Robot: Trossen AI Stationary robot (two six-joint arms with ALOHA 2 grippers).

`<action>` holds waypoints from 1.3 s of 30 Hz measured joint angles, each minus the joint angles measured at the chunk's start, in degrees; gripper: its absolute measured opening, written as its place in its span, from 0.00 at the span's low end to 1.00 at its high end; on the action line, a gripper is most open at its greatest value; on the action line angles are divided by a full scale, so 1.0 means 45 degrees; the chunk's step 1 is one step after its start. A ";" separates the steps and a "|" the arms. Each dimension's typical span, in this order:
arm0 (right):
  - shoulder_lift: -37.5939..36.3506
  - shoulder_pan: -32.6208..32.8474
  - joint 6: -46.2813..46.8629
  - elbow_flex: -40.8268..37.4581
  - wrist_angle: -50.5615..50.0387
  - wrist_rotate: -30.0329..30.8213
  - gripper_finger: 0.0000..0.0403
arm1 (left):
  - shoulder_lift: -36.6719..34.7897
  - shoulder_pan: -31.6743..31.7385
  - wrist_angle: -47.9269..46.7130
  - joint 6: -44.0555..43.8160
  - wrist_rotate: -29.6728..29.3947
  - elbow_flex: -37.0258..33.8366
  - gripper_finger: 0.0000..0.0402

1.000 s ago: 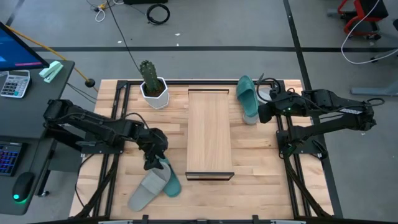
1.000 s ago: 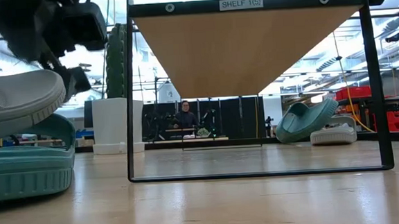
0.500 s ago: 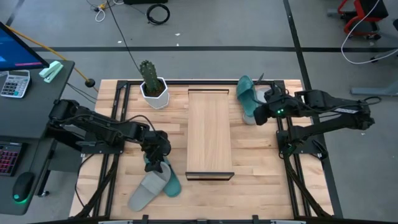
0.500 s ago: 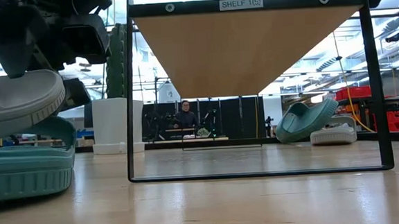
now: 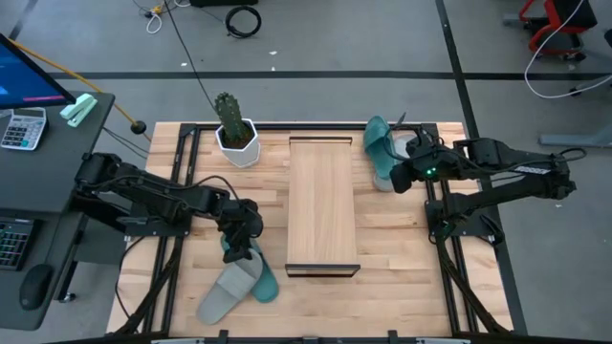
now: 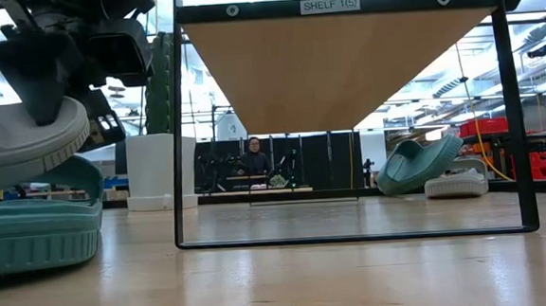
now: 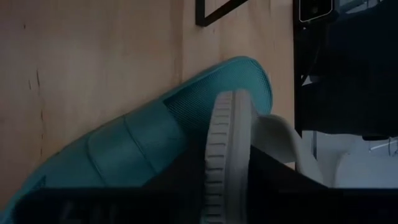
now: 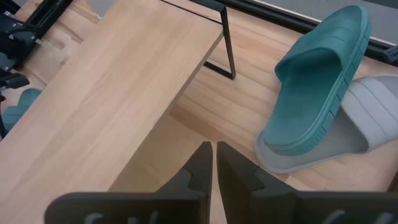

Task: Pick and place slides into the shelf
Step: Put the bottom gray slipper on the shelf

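At the near left, a light grey slide [image 5: 222, 294] lies tilted across a teal slide [image 5: 263, 282] that rests sole-down on the table. My left gripper [image 5: 241, 250] is shut on the grey slide's far end. The shelf [image 5: 323, 205] stands in the middle of the table with nothing on it. At the far right, a second teal slide [image 5: 380, 148] leans on a second grey slide [image 5: 409, 143]. My right gripper [image 5: 392, 180] hangs shut high above that pair, touching nothing. My left gripper pinches the grey slide's far end [image 7: 221, 146] between its two fingers [image 7: 180, 186], the ribbed sole rim standing edge-on between them. The fingers slant down from the table's far left. The slide stays tilted, resting on the teal slide [image 6: 30, 225].
A cactus in a white pot [image 5: 234, 134] stands at the far edge, left of the shelf. Black frame rails [image 5: 182, 172] run along both sides of the table. A desk with a keyboard and calculator [image 5: 21, 129] is at the left. Bare tabletop lies on either side of the shelf.
My left gripper has closed on the far end of the grey slide, which still rests on the teal slide where it was.
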 joint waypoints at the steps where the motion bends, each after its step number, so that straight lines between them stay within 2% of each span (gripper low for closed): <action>1: 0.0000 -0.0001 0.0000 0.0000 0.0000 0.0000 0.07 | -0.0007 0.0000 0.0002 -0.0006 0.0015 0.0000 0.16; 3: 0.0000 0.0000 -0.0005 0.0000 0.0000 0.0000 0.07 | -0.0007 0.0000 0.0002 -0.0043 0.0025 0.0000 0.12; 8: 0.0000 -0.0002 -0.0010 0.0000 0.0000 0.0000 0.07 | -0.0007 0.0000 -0.0003 -0.0631 0.0257 0.0000 0.12; 13: 0.0000 0.0000 -0.0014 0.0000 0.0000 0.0000 0.07 | -0.0007 -0.0026 -0.0179 -0.1007 0.0582 0.0124 0.18; 16: 0.0000 0.0000 -0.0085 0.0000 0.0000 0.0000 0.07 | -0.0012 -0.0034 -0.0158 -0.0991 0.0689 0.0489 0.17; 20: 0.0000 -0.0002 -0.0115 0.0000 0.0000 0.0000 0.07 | -0.0012 -0.0024 -0.1121 -0.0667 0.0774 0.1021 0.12; 26: 0.0000 0.0000 -0.0250 0.0000 -0.0002 0.0000 0.07 | -0.0160 -0.0029 -0.2878 -0.0052 0.0922 0.1748 0.13; 30: 0.0000 0.0000 -0.0312 0.0000 -0.0015 -0.0005 0.07 | -0.0380 -0.0010 -0.3710 0.0281 0.0960 0.2531 0.17; 35: -0.0035 0.0000 -0.0343 0.0005 -0.0084 -0.0005 0.07 | -0.0440 0.0258 -0.4808 0.0957 0.0981 0.4043 0.12; 39: -0.0136 0.0001 -0.0350 0.0005 -0.0107 -0.0005 0.07 | -0.0449 0.0731 -0.5335 0.1364 0.0956 0.5352 0.11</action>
